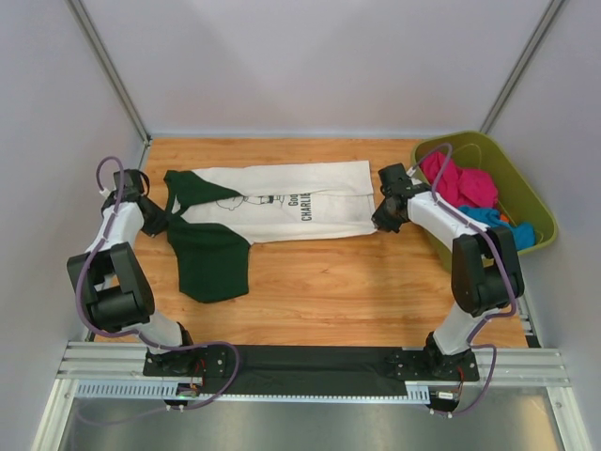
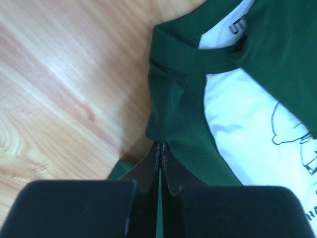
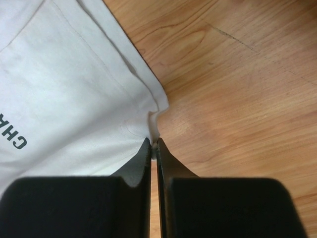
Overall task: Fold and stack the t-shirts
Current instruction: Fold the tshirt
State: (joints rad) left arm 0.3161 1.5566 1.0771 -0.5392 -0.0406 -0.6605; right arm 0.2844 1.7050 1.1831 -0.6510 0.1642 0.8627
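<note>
Arms reach out from the near edge with elbows bent: your left one doubles back toward the shirt's collar end, and your right one leans in to the hem end. The t-shirt [image 1: 282, 202] lies flat between them on the smooth, grained wooden bench [image 1: 329, 282]. It is soft white cotton with black lettering, and one dark green sleeve is spread toward the arm bases. Your left tool [image 2: 159, 148] is pinched shut on the green shoulder cloth. The neckband lies just ahead of it, and the white chest is ahead to its right. Your right tool [image 3: 153, 145] is clamped on the white hem corner, where the thin cloth puckers at its black fingertips. Bare wood lies to its right. Behind that tool sits an olive plastic tub [image 1: 470, 141] holding pink and blue cloth.
</note>
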